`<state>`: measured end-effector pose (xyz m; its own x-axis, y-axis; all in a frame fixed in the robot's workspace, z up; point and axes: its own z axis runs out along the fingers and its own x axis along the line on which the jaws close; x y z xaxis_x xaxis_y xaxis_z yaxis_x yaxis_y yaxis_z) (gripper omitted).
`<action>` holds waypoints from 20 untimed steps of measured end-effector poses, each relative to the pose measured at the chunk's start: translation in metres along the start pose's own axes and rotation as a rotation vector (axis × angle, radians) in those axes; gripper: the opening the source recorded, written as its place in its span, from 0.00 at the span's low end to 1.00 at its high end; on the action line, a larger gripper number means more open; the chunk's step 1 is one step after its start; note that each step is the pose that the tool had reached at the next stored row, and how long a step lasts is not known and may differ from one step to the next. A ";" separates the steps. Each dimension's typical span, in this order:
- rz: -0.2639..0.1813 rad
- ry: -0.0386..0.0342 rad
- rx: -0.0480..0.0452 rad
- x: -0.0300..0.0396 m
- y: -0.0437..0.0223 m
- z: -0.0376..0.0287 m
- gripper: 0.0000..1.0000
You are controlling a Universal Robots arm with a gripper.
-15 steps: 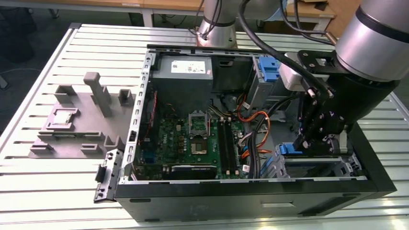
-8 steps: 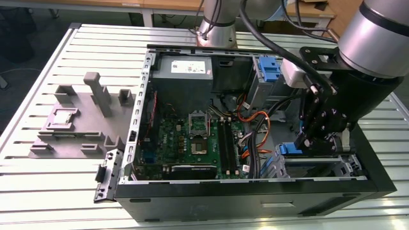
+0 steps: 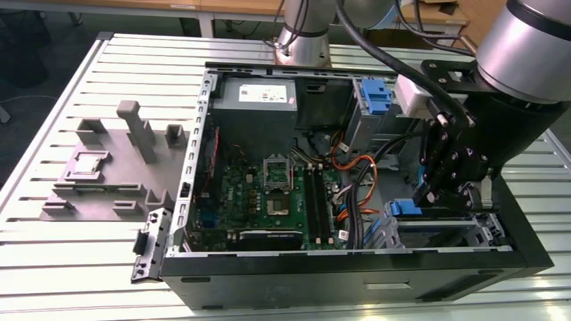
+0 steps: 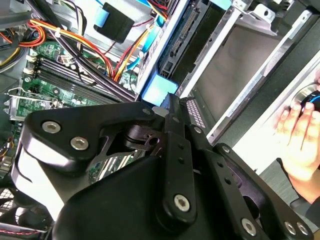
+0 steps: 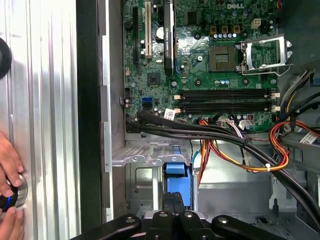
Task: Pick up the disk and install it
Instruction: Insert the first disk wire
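The disk sits in the metal drive cage [image 3: 446, 234] at the case corner nearest the exterior view's lower right. Its blue plastic bracket [image 3: 406, 208] shows at the cage's inner end. That bracket [image 5: 177, 177] lies between the cage rails in the first wrist view, and the disk's dark connector edge [image 4: 192, 35] runs beyond it in the second wrist view. My gripper [image 3: 424, 199] hangs over that end of the cage. Its two black fingers [image 5: 168, 202] are pressed together, shut, with their tips against the blue bracket [image 4: 159, 91]. Nothing is between them.
The open computer case [image 3: 339, 271] lies on a slatted table, motherboard [image 3: 267, 194] up. Orange and black cables [image 5: 235, 150] run beside the cage. A grey power-supply box [image 3: 257, 97] and an upright blue latch [image 3: 375, 97] stand at the back. A grey fixture [image 3: 116, 167] lies outside. A person's hand [image 5: 7, 172] rests on a knob.
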<state>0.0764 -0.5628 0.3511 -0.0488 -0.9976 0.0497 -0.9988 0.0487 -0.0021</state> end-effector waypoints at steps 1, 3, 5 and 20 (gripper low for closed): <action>0.000 0.0002 0.0000 -0.0001 -0.0011 0.0001 0.10; 0.000 0.0003 0.0000 -0.0003 -0.0064 0.0005 0.10; 0.000 0.0001 0.0000 -0.0007 -0.0145 0.0012 0.10; -0.035 -0.0001 0.0020 -0.0009 -0.0241 -0.0064 0.10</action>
<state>0.1004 -0.5628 0.3575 -0.0138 -0.9987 0.0496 -0.9999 0.0137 -0.0024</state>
